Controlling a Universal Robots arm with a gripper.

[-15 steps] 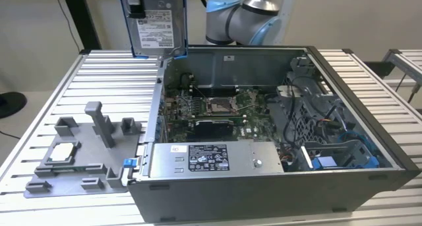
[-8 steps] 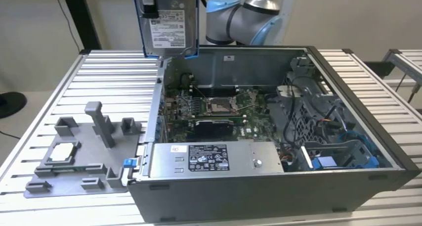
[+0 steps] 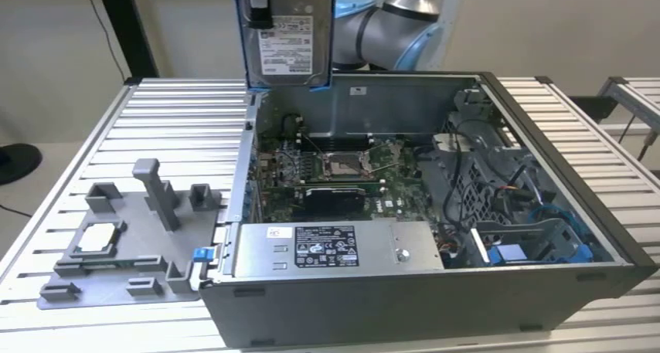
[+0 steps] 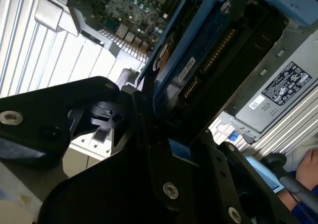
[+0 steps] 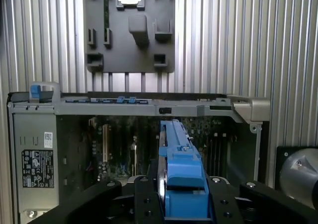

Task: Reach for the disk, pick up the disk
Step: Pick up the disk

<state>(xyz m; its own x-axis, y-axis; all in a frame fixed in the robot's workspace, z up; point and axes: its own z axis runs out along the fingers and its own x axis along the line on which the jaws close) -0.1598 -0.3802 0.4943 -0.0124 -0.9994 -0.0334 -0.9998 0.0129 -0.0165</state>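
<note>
Disk [image 3: 289,35], white printed label, clamped in jaws.

So the ribbed metal table [image 3: 175,113] is carrying two things. The open computer case [image 3: 413,307] is sitting on it down below the gripper [image 5: 184,199], and a grey moulded fixture plate [image 3: 113,280] is lying flat on the slats off to one side of the gripper, just beside the case's outer wall. In the first wrist view the plate is showing past the case's rim, with bare slats running on either side of it.
</note>
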